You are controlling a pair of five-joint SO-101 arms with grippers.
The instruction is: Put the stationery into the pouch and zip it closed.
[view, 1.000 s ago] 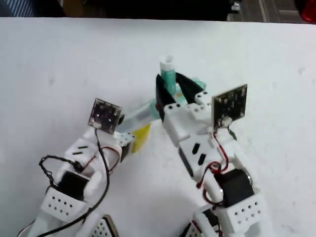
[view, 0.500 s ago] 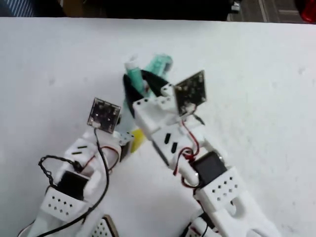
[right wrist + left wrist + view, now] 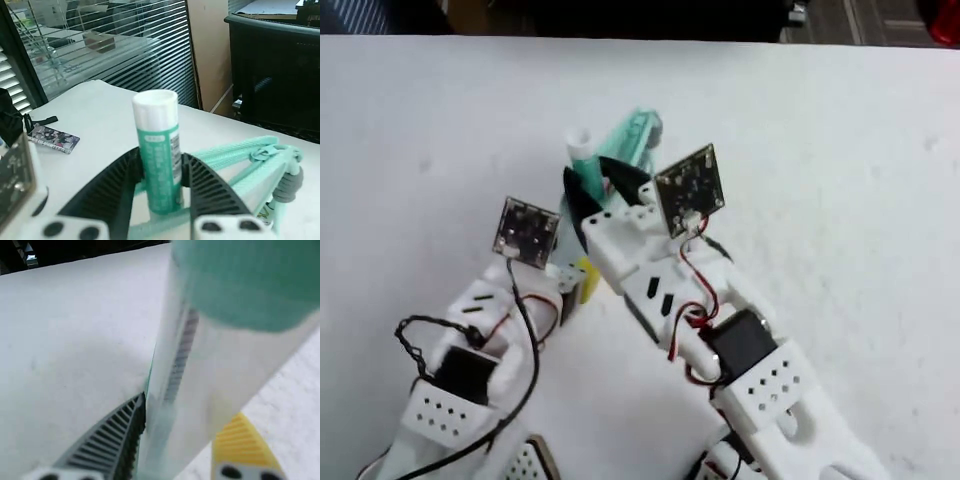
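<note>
A green glue stick (image 3: 159, 150) with a white cap stands upright between the black fingers of my right gripper (image 3: 162, 170), which is shut on it. In the high view the glue stick (image 3: 578, 150) is held above the table's middle by the right gripper (image 3: 592, 188). The translucent pouch (image 3: 630, 135) with teal trim rises just behind it, and its grey zipper pull (image 3: 287, 182) hangs at one end. My left gripper (image 3: 175, 450) is shut on the pouch (image 3: 200, 365), pinching its edge beside the zipper teeth between a grey finger (image 3: 110, 440) and a yellow one (image 3: 242, 445).
The white table (image 3: 840, 150) has free room on both sides of the arms. Its far edge (image 3: 640, 38) meets a dark background. A small printed packet (image 3: 54, 138) lies on the table farther off.
My right arm has swung left with the glue stick, close above the left gripper. The pouch's free end has lifted and swung left too. The left arm has barely moved.
</note>
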